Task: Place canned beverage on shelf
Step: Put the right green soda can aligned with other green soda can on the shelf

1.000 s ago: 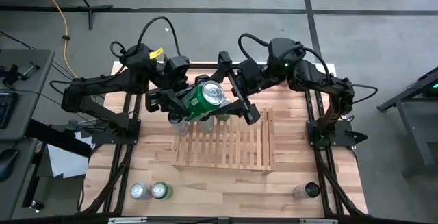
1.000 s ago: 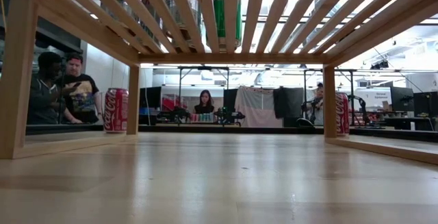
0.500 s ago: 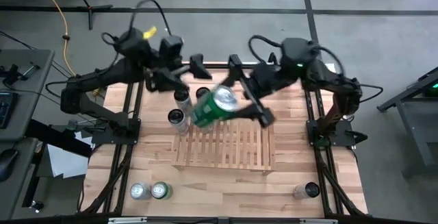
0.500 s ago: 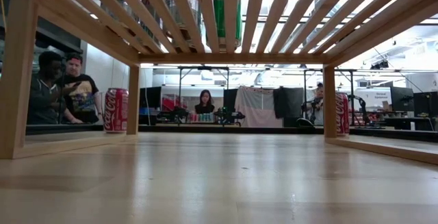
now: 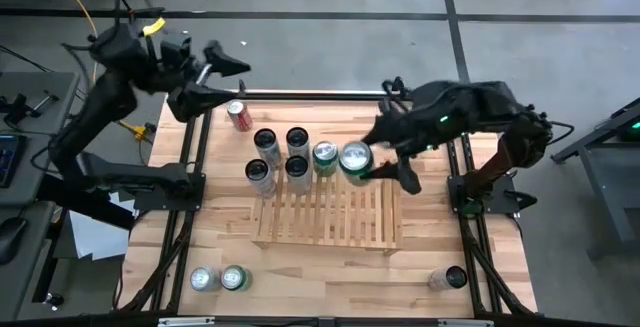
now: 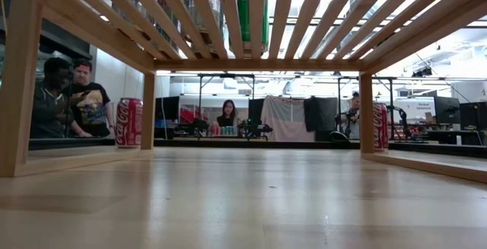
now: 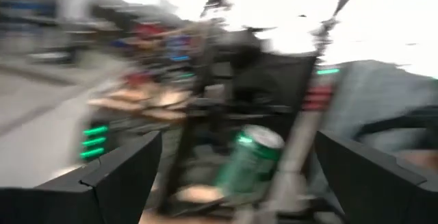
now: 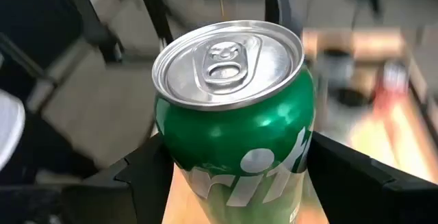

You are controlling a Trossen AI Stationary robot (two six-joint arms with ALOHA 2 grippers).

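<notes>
My right gripper point(image 5: 375, 164) clamps the green can point(image 5: 355, 159) over the shelf point(image 5: 330, 217)'s far edge, beside another green can point(image 5: 324, 156) | left gripper point(image 5: 215, 77) spread, empty, beyond the shelf | risk: bumping that neighbour, toppling it.

A wooden table point(image 5: 330, 272) fills the lower middle of the high view. On it at centre stands a slatted shelf point(image 5: 330, 217). On the shelf's upper edge stand cans point(image 5: 297, 167), one green can point(image 5: 324, 155) among them. A red can point(image 5: 238, 115) stands on the table at upper left. Two cans point(image 5: 220, 279) stand at lower left, one can point(image 5: 453, 278) at lower right.
</notes>
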